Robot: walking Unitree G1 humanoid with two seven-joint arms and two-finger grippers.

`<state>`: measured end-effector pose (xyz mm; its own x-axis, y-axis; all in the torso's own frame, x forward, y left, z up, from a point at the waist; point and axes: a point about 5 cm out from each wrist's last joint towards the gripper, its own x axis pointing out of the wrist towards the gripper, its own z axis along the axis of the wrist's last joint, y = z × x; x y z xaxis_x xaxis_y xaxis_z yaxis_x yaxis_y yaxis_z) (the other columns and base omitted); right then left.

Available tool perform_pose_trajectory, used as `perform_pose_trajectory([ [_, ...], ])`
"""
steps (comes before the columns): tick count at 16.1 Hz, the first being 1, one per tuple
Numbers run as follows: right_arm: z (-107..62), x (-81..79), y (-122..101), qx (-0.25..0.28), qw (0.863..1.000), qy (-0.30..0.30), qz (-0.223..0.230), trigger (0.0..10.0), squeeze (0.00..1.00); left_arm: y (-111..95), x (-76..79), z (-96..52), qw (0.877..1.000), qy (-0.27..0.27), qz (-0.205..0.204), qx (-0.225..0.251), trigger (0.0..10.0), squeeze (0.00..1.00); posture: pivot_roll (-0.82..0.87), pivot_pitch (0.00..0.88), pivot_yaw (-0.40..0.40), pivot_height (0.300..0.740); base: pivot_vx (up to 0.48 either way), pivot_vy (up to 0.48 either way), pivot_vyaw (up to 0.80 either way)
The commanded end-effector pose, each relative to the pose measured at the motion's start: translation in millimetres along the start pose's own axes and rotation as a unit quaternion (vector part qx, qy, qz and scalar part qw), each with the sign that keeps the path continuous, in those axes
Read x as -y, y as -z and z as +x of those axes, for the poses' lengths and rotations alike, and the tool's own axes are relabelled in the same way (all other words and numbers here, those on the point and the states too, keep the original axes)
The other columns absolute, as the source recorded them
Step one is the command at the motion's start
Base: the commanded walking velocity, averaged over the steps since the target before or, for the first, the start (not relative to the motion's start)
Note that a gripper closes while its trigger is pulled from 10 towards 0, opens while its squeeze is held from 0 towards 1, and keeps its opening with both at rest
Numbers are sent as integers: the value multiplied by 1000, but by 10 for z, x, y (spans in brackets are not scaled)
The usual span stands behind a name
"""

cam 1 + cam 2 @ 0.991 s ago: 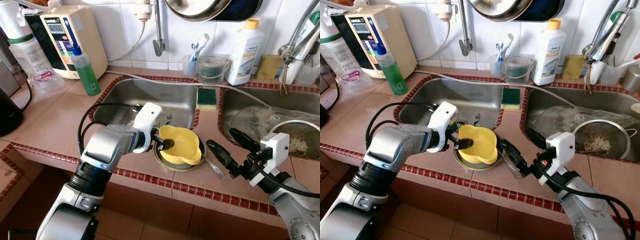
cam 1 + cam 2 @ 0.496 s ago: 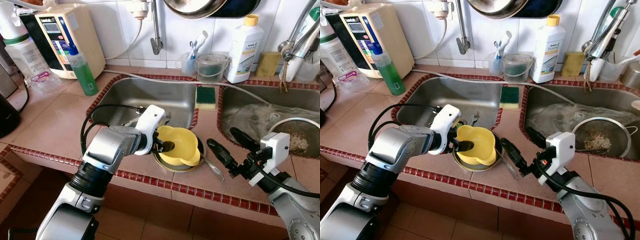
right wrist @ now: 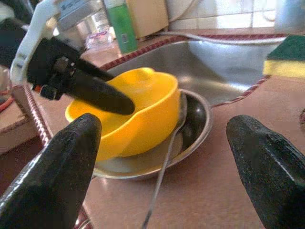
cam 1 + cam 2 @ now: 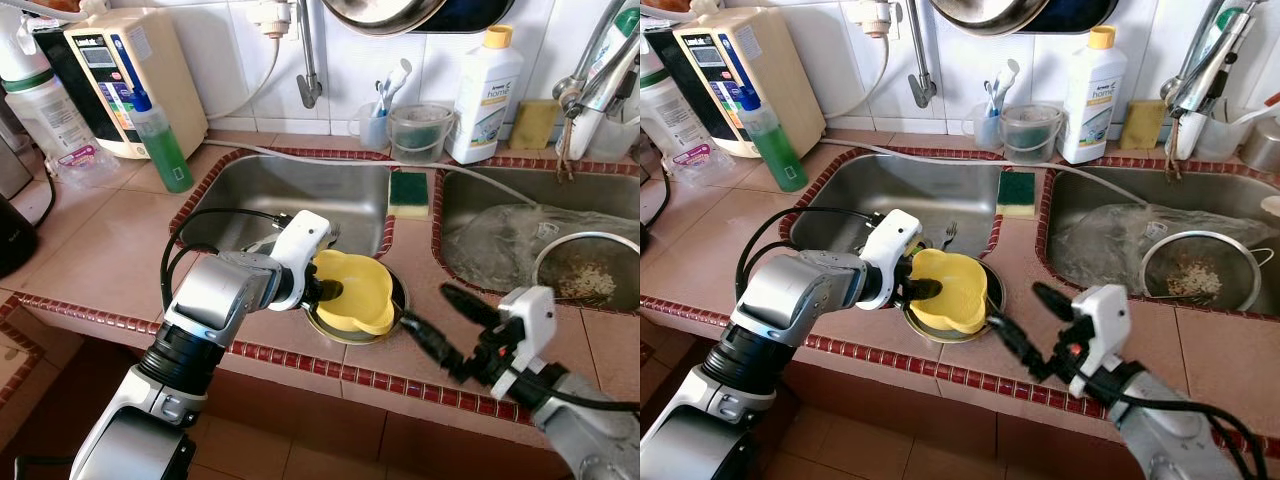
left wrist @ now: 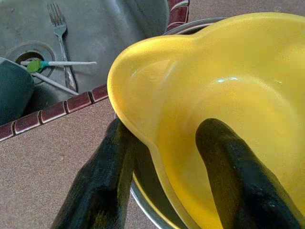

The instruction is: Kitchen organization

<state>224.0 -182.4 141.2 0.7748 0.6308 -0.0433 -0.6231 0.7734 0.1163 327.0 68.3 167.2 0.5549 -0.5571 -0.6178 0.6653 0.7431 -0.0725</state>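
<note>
A yellow bowl point(image 4: 358, 290) sits tilted in a shallow metal dish point(image 4: 345, 334) on the counter in front of the left sink's right corner. My left gripper point(image 4: 322, 290) is open around the bowl's left rim, one finger inside point(image 5: 233, 176) and one outside. A spoon point(image 3: 167, 152) lies in the dish beside the bowl, its handle pointing toward the counter's front edge. My right gripper point(image 4: 1015, 305) stands open just right of the dish, low over the counter's front edge. It points at the bowl with nothing between its fingers.
The left sink point(image 4: 250, 190) holds a fork point(image 5: 61, 33). A green sponge point(image 4: 408, 193) lies on the divider. The right sink holds a strainer point(image 4: 585, 275) and a plastic bag. A green soap bottle point(image 4: 165, 140), a white bottle point(image 4: 483, 95) and a water purifier point(image 4: 130, 75) line the back.
My right gripper has moved left and lower, closer to the dish and the bowl. The left gripper stays around the bowl's rim.
</note>
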Motion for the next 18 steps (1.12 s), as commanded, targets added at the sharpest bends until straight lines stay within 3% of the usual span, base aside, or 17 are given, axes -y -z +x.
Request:
perform_pose_trajectory([
  [1, 14, -61, -37, 1, 1000, -20, -5, 10000, 0, -30, -19, -39, 1000, -5, 13, 3, 0, 0, -219, 45, 139, 740, 0, 0, 0],
  [18, 64, -67, -58, 7, 999, -31, -25, 10000, 0, -78, -5, -38, 1000, -9, 19, 21, 0, 0, -220, 15, 136, 740, 0, 0, 0],
])
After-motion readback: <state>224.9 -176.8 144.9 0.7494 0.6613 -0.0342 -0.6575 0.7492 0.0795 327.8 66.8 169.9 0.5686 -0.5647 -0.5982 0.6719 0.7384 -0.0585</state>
